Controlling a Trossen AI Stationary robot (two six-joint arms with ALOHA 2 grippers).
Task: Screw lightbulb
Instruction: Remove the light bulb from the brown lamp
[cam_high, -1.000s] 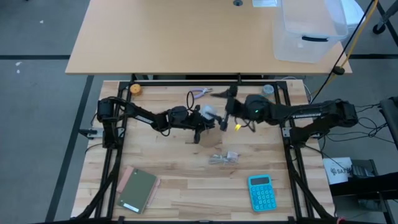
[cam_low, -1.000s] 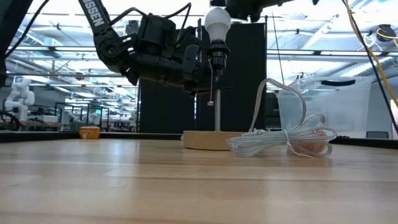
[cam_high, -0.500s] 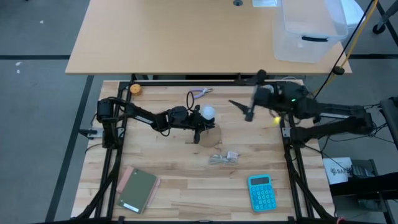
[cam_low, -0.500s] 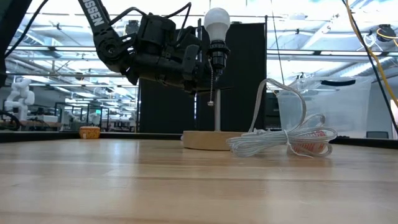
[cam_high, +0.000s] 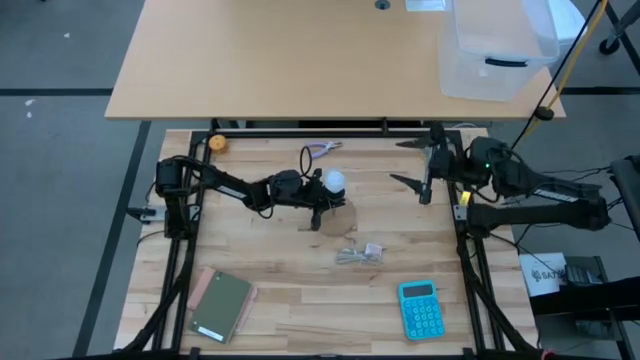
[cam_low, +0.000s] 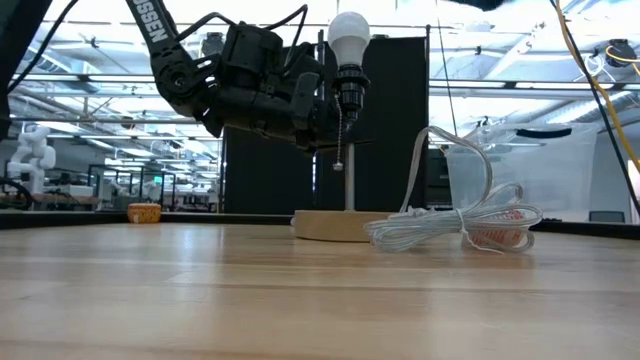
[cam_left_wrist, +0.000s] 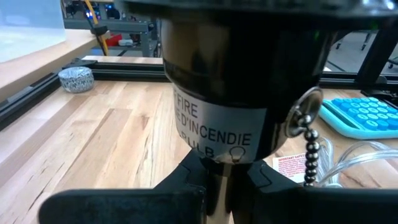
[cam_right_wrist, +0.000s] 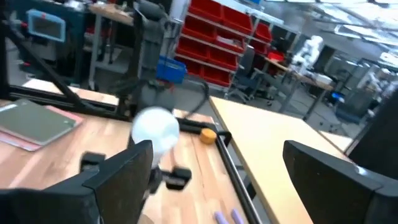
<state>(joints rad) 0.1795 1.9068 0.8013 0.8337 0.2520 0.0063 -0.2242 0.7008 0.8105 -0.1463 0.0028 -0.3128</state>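
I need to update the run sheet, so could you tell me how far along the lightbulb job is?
Mostly done, it seems: the lightbulb sits upright in the black socket on its wooden base. In hand: the left gripper is shut on the stem under the socket, steadying it. The right gripper hangs open, empty, off to the side. Left: releasing the lamp; tightness cannot be judged.

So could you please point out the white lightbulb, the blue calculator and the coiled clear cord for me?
White rounded lightbulb (cam_low: 349, 32), low view, on its glass dome.
Blue calculator (cam_high: 420, 309), high view, on its keypad.
Coiled clear cord (cam_low: 455, 227), low view, on the bundled loops.
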